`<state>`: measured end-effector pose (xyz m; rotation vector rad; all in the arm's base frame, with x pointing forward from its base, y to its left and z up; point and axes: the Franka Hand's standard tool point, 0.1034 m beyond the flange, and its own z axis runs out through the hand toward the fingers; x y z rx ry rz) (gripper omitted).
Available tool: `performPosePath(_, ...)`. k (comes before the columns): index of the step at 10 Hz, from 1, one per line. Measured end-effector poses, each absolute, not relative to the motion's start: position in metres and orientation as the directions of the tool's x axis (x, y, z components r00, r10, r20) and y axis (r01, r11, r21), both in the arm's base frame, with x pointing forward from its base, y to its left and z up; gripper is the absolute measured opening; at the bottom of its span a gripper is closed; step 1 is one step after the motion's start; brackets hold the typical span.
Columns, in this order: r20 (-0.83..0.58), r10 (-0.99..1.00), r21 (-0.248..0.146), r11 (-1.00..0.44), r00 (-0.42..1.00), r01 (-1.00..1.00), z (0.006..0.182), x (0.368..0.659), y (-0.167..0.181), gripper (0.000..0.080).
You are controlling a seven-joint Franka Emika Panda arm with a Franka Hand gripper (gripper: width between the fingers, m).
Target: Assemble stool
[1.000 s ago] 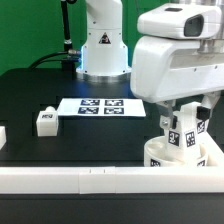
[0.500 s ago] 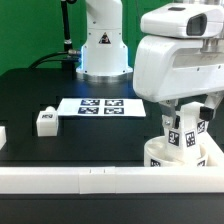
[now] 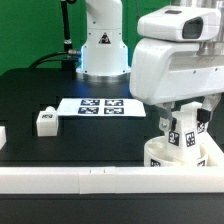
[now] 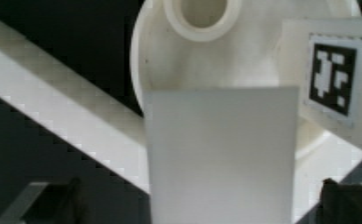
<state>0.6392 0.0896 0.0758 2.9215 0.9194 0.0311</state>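
Observation:
The stool's round white seat [image 3: 176,156] lies at the exterior view's right, against the long front rail. Two white legs with black-and-white tags [image 3: 186,133] stand upright on it. My gripper [image 3: 187,124] hangs over them, open. In the wrist view one plain white leg [image 4: 222,140] stands between my dark fingers [image 4: 43,201], with a gap on each side, so the gripper [image 4: 196,205] holds nothing. The seat [image 4: 181,70] with its round hole and a tagged leg [image 4: 341,72] lie behind it. A third leg [image 3: 45,121] lies alone at the exterior view's left.
The marker board [image 3: 98,105] lies flat in the middle, in front of the robot base [image 3: 101,45]. A long white rail [image 3: 90,179] runs along the front edge. Another white piece [image 3: 2,135] shows at the exterior view's far left edge.

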Motion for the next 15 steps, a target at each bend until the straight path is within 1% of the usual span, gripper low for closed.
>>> performPosePath(4, -0.004, 0.553, 0.082, -0.83, 0.833, 0.551, 0.0735, 0.639, 0.09, 0.0649)
performPosePath(6, -0.001, 0.525, 0.082, -0.848, 0.851, 0.523, 0.0735, 0.6391, 0.0894, 0.0383)
performPosePath(7, 0.001, 0.511, 0.082, -0.857, 0.86, 0.509, 0.0738, 0.6393, 0.0894, 0.0383)
performPosePath(8, 0.008, 0.437, 0.081, -0.897, 0.899, 0.435, 0.0739, 0.6393, 0.0894, 0.0336)
performPosePath(11, 0.025, 0.244, 0.077, -0.967, 0.97, 0.241, 0.074, 0.6394, 0.0894, 0.0336)
performPosePath(13, 0.044, 0.061, 0.067, -0.996, 0.997, 0.058, 0.0731, 0.6444, 0.0835, 0.0336)
performPosePath(15, 0.061, -0.142, 0.054, -0.988, 0.988, -0.145, 0.0735, 0.6452, 0.0855, 0.0337)
